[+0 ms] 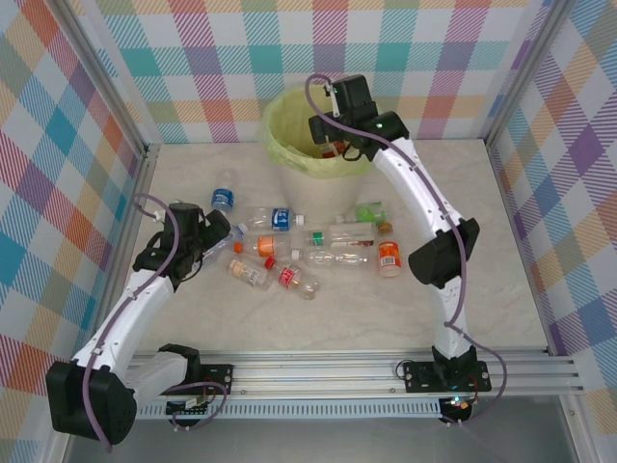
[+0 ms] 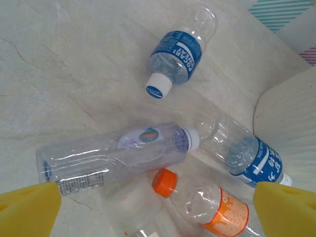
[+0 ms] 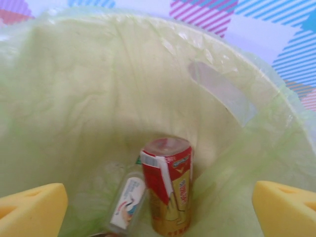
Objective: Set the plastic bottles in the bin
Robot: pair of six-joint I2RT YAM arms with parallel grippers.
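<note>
Reaches the right gripper [image 1: 326, 130] over the round cream bin [image 1: 284, 145] lined in yellow-green plastic, jaws wide apart, empty. Hovers the left gripper [image 1: 224, 231], also spread, above clear plastic bottles [image 1: 280, 220] scattered on the pale bench [image 1: 482, 289] before the bin, one more and a can inside it.

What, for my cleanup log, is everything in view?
Clear plastic bottles: about ten, blue, orange, red or green labels, lying clustered on the table before the bin.
Red-and-gold can: one, inside the bin.
Clear bottle with a white label: one, beside it in the bin.
Round cream bin: one, yellow-green bag liner, far middle of the table.
Pale marbled table: one.
Left gripper: open, yellow pads, over the bottles.
Right gripper: open, yellow pads, over the bin.
</note>
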